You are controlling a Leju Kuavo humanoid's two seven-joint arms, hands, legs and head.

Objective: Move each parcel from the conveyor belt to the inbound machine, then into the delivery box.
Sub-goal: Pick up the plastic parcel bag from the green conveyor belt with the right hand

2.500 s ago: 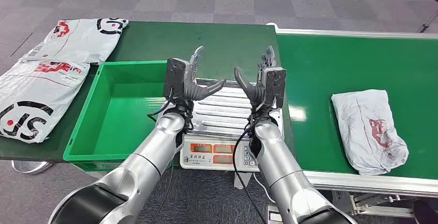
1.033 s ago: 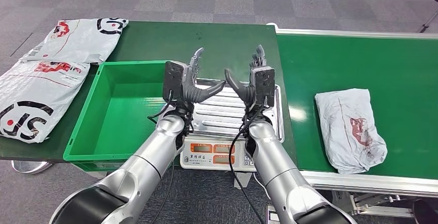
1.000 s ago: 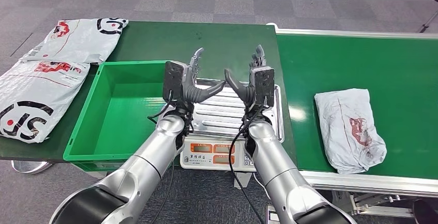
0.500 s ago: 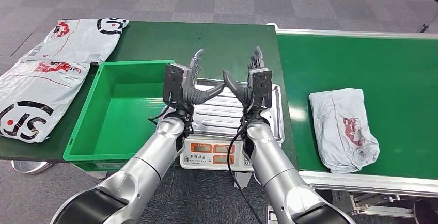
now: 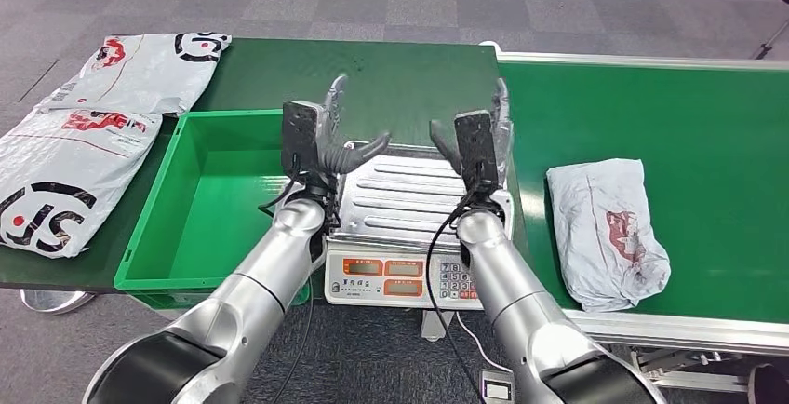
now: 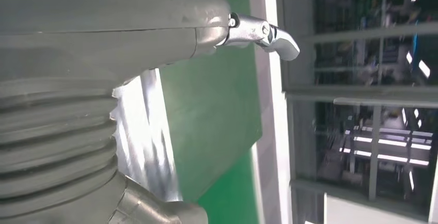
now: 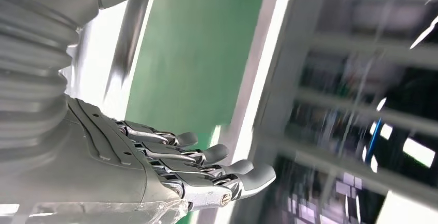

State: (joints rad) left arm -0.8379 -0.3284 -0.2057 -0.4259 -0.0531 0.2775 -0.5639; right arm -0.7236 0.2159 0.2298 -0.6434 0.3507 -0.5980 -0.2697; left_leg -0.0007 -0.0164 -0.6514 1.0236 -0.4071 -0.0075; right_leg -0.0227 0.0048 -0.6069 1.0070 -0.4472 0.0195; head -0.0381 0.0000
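The parcel (image 5: 607, 234) is looking soft, light and crinkly; both hands (image 5: 316, 134) (image 5: 479, 134) are hovering empty, fingers (image 7: 206, 154) spread wide.

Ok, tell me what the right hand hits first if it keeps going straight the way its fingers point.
Probably nothing close. The right hand is open above the scale, fingers aimed up and away over the green table. The parcel lies off to its right on the conveyor belt, outside that line; depth is unclear.

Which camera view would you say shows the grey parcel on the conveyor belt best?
The head view: the whole parcel lies in sight on the conveyor belt. I cannot make the parcel out in the wrist views.
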